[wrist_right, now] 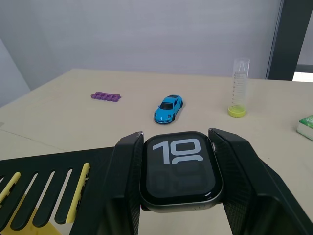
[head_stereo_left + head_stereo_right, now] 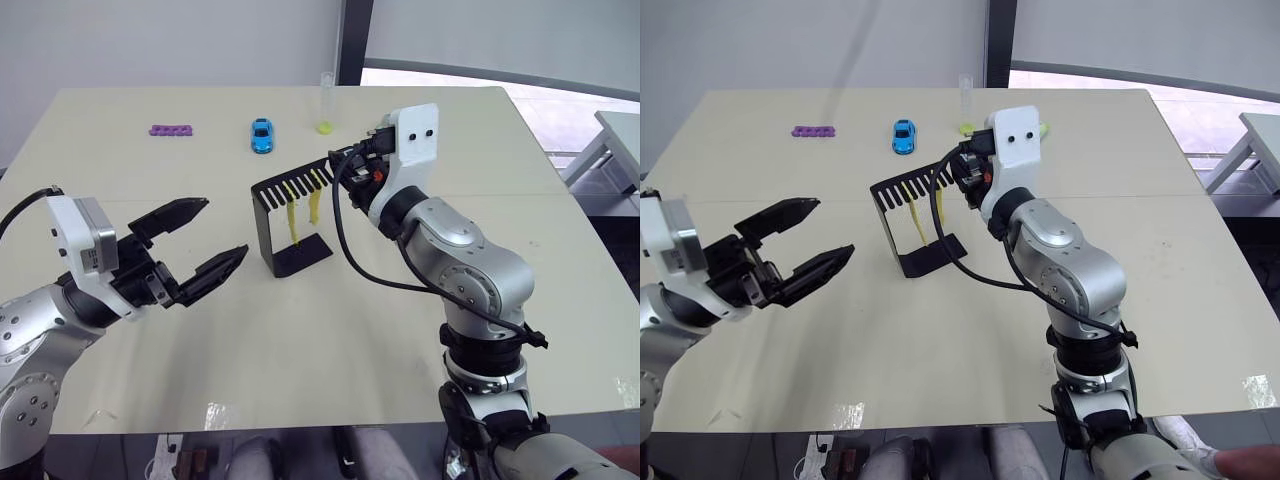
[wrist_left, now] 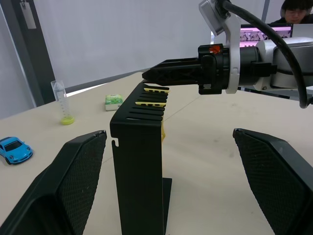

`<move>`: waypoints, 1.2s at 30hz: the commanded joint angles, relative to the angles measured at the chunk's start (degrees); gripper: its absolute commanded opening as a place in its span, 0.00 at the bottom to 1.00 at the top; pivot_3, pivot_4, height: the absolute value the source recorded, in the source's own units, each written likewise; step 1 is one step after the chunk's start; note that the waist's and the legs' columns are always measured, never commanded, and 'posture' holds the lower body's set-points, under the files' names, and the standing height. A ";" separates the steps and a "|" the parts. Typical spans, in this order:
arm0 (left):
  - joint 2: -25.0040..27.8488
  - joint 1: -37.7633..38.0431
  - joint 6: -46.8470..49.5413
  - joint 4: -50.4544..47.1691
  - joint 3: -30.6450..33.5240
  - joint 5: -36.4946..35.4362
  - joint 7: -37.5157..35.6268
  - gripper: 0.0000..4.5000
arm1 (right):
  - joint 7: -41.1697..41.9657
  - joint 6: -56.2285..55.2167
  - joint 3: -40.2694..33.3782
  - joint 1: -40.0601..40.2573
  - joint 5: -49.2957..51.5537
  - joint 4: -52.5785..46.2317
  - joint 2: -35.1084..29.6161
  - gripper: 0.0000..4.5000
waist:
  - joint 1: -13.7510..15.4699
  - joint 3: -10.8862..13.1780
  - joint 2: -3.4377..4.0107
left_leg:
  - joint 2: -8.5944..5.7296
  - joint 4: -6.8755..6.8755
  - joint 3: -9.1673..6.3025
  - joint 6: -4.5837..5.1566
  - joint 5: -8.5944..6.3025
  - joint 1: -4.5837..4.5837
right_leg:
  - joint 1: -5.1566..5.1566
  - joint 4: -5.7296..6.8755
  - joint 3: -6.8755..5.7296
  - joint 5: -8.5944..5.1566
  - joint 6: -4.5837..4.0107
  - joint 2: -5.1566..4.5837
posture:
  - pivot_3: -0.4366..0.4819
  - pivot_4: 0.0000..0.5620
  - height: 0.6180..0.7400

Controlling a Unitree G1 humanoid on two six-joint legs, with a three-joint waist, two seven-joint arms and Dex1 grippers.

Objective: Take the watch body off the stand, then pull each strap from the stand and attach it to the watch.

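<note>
Currently your right claw clamps the watch body by its edges: small, rigid, likely slippery; left claw gapes.

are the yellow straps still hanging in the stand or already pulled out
Still in. Both yellow straps hang through the comb slots of the stand; neither gripper touches them.

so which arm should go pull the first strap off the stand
Left. Its gripper is open and empty, facing the stand where the yellow straps hang. The right gripper is shut on the watch body.
</note>
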 commanded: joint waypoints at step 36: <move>3.99 -2.04 -6.86 6.43 -12.48 9.62 -21.86 1.00 | 11.92 -25.64 -6.83 45.73 -6.63 -8.37 -11.57 0.36 | 0.31 -0.01 -0.02 | -0.01 -0.15 0.11 -0.04 0.04 0.11 | 0.09 -0.12 0.15 0.03 0.06 0.11 | 0.48 0.27 1.00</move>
